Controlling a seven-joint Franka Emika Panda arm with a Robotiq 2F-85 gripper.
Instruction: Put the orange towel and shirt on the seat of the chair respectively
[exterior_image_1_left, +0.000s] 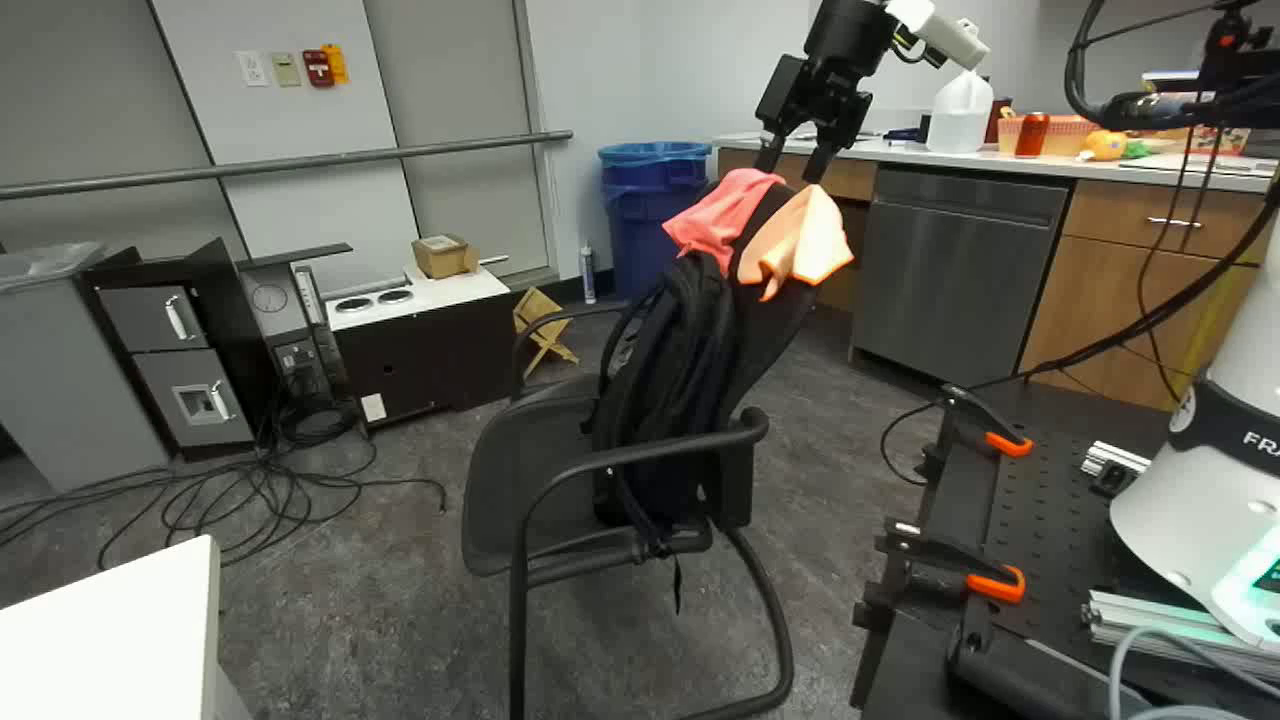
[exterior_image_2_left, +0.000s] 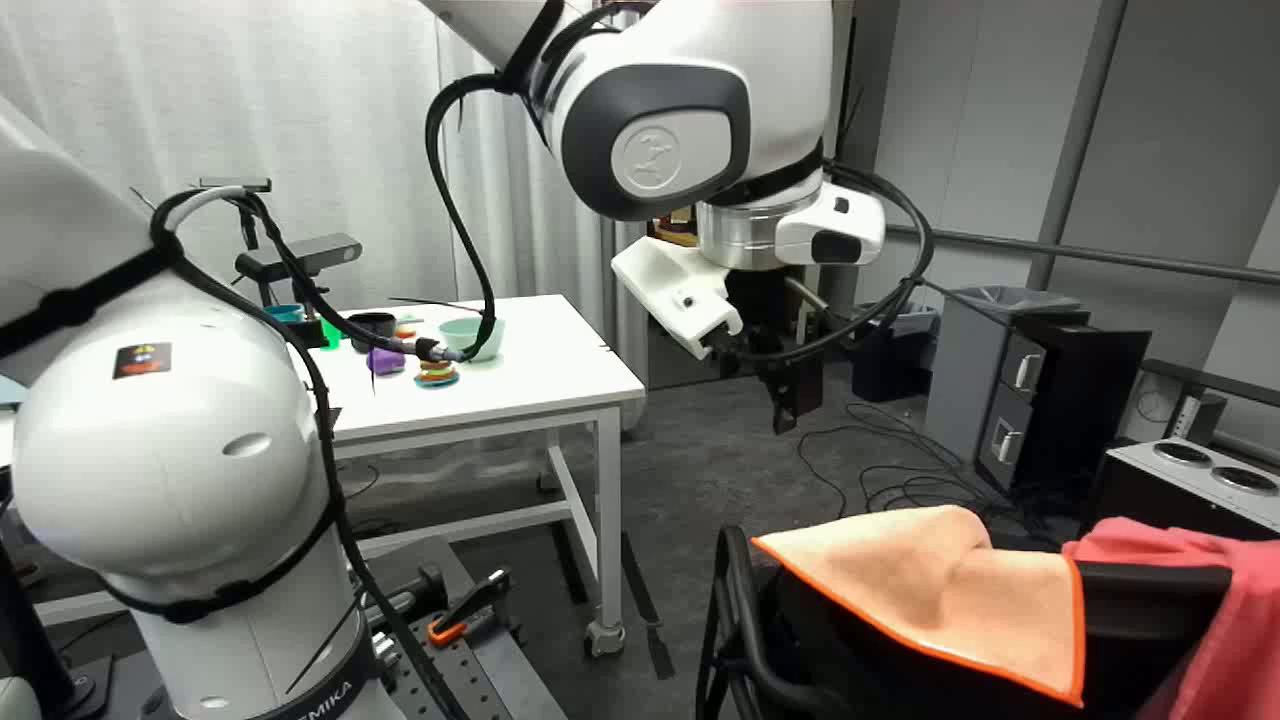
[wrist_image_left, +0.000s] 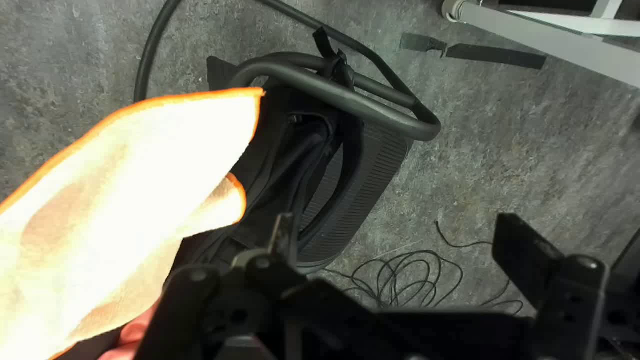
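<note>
Orange towel (exterior_image_1_left: 805, 240) and pink shirt (exterior_image_1_left: 722, 215) are draping the chair back (exterior_image_1_left: 765, 335). In an exterior view, I'm hovering the gripper (exterior_image_2_left: 793, 415), fingers spread, right of the table corner (exterior_image_2_left: 620, 383).

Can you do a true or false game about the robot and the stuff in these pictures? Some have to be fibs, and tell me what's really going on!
1. The orange towel hangs over the back of the chair. True.
2. The gripper is squeezing the towel. False: it is open and holds nothing.
3. A red can stands on the counter. True.
4. The pinkish-red cloth lies on the floor. False: it is draped over the back of the chair too, next to the towel.
5. The towel is trimmed in green. False: it is trimmed in bright orange.
</note>
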